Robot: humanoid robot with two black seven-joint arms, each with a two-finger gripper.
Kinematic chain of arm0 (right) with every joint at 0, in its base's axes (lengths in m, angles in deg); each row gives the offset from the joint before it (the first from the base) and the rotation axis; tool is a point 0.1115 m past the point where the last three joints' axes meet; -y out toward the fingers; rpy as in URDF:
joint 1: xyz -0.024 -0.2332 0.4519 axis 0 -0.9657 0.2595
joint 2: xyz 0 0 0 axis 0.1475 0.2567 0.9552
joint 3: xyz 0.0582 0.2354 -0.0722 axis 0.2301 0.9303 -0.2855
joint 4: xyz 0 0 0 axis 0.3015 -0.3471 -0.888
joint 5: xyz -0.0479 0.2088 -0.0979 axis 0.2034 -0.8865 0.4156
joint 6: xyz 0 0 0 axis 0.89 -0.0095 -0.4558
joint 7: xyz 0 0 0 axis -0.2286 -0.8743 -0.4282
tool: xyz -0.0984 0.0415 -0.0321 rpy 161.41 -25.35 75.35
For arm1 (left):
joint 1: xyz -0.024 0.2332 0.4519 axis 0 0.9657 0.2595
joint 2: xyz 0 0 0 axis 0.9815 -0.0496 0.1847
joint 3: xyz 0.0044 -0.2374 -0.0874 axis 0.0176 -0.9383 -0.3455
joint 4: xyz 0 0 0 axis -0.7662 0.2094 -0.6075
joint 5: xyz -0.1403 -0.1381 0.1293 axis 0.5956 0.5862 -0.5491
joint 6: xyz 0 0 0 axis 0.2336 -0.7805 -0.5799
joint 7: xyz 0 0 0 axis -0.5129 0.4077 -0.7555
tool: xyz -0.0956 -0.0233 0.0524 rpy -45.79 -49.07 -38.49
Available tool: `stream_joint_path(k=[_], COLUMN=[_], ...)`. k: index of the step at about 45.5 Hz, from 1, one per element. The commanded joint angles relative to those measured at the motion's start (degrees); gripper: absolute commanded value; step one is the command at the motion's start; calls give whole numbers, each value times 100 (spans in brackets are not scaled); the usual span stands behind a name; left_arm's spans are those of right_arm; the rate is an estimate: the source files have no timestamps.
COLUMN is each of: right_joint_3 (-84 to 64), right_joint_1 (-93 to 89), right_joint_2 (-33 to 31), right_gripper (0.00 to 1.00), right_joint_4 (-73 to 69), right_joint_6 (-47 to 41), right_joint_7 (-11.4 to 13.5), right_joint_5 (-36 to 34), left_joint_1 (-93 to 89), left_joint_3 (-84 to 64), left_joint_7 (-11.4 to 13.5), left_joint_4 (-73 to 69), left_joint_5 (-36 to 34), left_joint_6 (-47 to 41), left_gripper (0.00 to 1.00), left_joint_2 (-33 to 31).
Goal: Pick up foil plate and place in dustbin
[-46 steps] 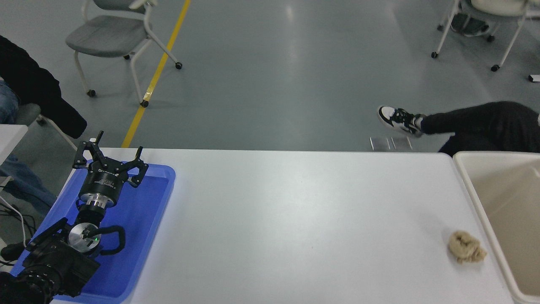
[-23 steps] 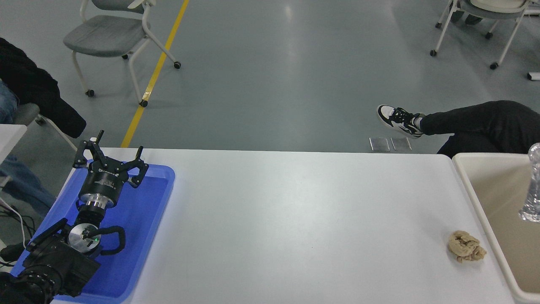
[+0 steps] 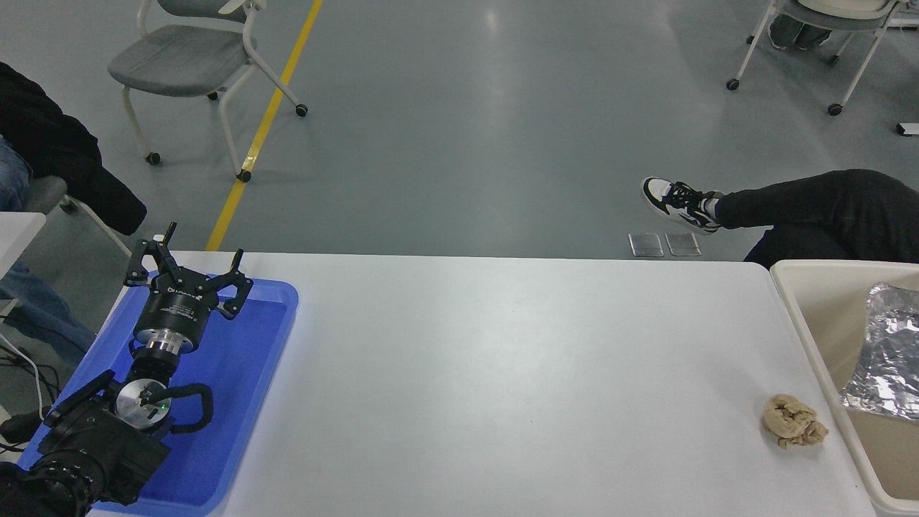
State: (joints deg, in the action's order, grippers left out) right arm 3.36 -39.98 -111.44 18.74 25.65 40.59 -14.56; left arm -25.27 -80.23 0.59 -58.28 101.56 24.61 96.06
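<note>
The foil plate (image 3: 884, 352) shows at the far right edge, inside the outline of the dustbin (image 3: 808, 327). Its wrinkled silver surface is turned toward us and part of it is cut off by the picture's edge, so whether it rests on the bin's wall or floor cannot be told. The bin stands at the right end of the table (image 3: 502, 373), its thick cream rim along the table's right side.

Just left of that rim, near the table's near right corner, lies a small tan wad (image 3: 793, 421), apart from the bin.

The left gripper (image 3: 188, 267) is parked at the far left over a blue tray (image 3: 248, 373), its fingers spread apart and holding nothing. The right arm is out of view.

Beyond the table, a person's leg (image 3: 811, 208) in dark trousers stretches across the grey floor at the right, ending in a black-and-white shoe (image 3: 678, 203). A grey chair (image 3: 183, 61) on castors stands at the far left beside a yellow floor line (image 3: 269, 118).
</note>
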Motion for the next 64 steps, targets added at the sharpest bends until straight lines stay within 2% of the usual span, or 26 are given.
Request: stream_joint_path(k=[1,9,21,28,38,45,55,64], right_joint_3=[38,29,-594,-1411,-2650,-3600,-4119,-4339], right_joint_1=[4,171,1102,2120,4194,5557,6858,7755], right_joint_2=[35,79,-35,-281,-756,-449,228,685], right_gripper=[94,100,100,100,100,100,100,100], right_joint_4=[16,-125,-1117,-2311,-4878,-6126,-7015,-7788], right_joint_6=[-6,-76,-112,-112,-304,-489,-1245,-1886], right_joint_7=[0,0,9,35,53,44,35,0], right_joint_5=[-45,-62,43,69,544,509,439,-554], left_joint_1=[0,0,0,-9,-9,-18,-9,-9], left_joint_3=[-1,-1,8,8,8,8,8,8], left_joint_7=[0,-9,-9,-18,-18,-18,-18,-18], left_joint_4=[9,-8,9,9,9,9,9,9], left_joint_5=[0,0,0,0,0,0,0,0], left_joint_6=[0,0,0,0,0,0,0,0], left_gripper=[100,100,100,100,100,100,100,100], left_joint_2=[0,0,0,-9,-9,-17,-9,-9])
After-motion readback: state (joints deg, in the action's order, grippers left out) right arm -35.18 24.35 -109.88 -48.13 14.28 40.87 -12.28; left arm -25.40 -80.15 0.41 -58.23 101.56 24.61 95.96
